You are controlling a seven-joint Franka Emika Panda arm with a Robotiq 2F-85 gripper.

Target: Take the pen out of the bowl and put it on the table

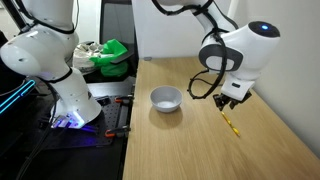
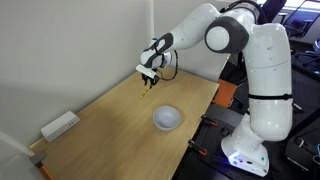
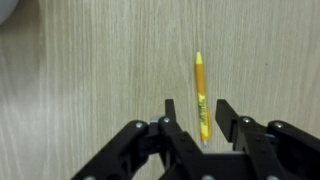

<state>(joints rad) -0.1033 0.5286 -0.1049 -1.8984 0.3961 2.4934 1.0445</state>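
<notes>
- Saw black two-finger gripper (image 3: pixel 197 108) close up, jaws spread wide, clasping nothing.
- Found thin yellow pen (image 3: pixel 200 95) flat on pale wood-grain table (image 3: pixel 90 80), below the jaws.
- Spotted small round white bowl (image 1: pixel 166 98) well apart.

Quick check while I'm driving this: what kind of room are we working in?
Most likely a lab or office workspace: the arm's base stands beside a plain wooden table, with loose cables and blue-lit electronics by it.
</notes>
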